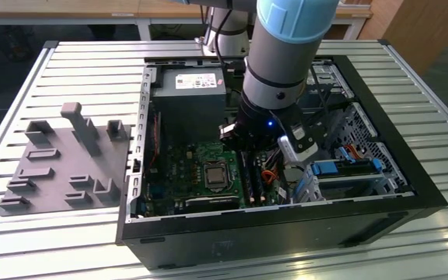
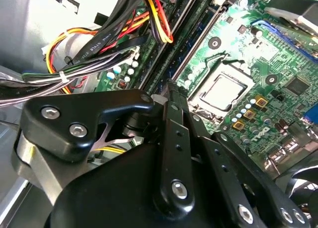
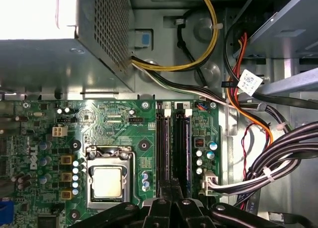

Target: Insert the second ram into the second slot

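Gripper (image 3: 171, 195): fingers closed together, pressing down over the RAM slots (image 3: 174, 148) beside the CPU socket (image 3: 107, 181). Second ram (image 3: 185, 153): sitting in its slot. Step: seating. Next calls for even downward pressure.

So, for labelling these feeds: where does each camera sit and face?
Exterior view: off the arm, high, looking down into the open computer case; arm and gripper show.
First wrist view: on the wrist, facing straight down on the motherboard; gripper shows.
Second wrist view: on the wrist, looking obliquely across it; gripper shows.
Both wrist views share the CPU socket.
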Controlling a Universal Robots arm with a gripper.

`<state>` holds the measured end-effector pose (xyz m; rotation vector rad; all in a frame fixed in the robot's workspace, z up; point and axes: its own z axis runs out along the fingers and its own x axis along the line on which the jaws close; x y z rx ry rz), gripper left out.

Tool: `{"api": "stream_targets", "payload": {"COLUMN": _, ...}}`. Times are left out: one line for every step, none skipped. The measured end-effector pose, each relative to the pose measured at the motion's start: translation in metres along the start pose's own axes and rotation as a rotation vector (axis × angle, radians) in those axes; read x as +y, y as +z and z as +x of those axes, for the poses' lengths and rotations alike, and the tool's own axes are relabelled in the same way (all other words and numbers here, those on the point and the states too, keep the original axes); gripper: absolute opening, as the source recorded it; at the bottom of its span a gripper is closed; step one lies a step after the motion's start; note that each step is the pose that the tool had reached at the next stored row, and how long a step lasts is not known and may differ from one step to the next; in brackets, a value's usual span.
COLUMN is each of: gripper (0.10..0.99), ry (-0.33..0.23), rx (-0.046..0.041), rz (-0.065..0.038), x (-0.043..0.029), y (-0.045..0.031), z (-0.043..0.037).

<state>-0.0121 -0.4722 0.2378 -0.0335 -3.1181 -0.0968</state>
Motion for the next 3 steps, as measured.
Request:
{"api": "stream_targets", "payload": {"gripper": 0.102, "ry": 0.0, "rx": 0.0, "rz": 0.0, "x": 0.0, "y": -0.0001, "z": 0.0}}
{"api": "stream_targets", "payload": {"gripper": 0.102, "ry": 0.0, "rx": 0.0001, "rz": 0.0, "x": 0.0, "y": -0.0002, "z": 0.0}}
{"api": "stream_targets", "payload": {"gripper": 0.102, "ry": 0.0, "rx": 0.0, "rz": 0.0, "x": 0.0, "y": -0.0001, "z": 0.0}}
